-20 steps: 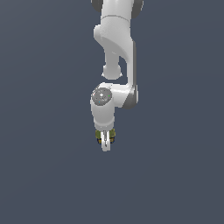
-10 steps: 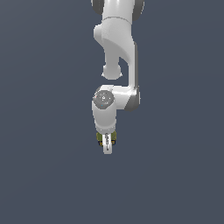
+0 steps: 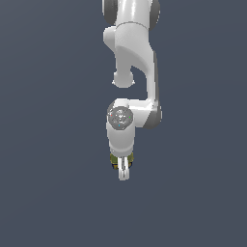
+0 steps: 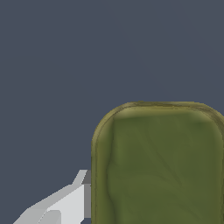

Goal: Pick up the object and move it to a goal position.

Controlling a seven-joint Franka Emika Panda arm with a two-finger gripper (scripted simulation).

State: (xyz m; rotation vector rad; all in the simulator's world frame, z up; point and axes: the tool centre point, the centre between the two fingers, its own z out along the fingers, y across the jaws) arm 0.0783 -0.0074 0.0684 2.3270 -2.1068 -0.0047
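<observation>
One gripper [image 3: 124,170], fingers closed around one olive-topped block [image 4: 159,168], one arm [image 3: 137,72].

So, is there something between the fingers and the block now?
Nothing visible. The block sits right against the one finger that the wrist view shows, and the exterior view shows the gripper around it.

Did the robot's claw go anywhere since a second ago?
Yes. The gripper has gone down a little and slightly toward the exterior view's right, judged against the frame edges, since the plain background gives no fixed mark. The olive-green block went with it.
</observation>
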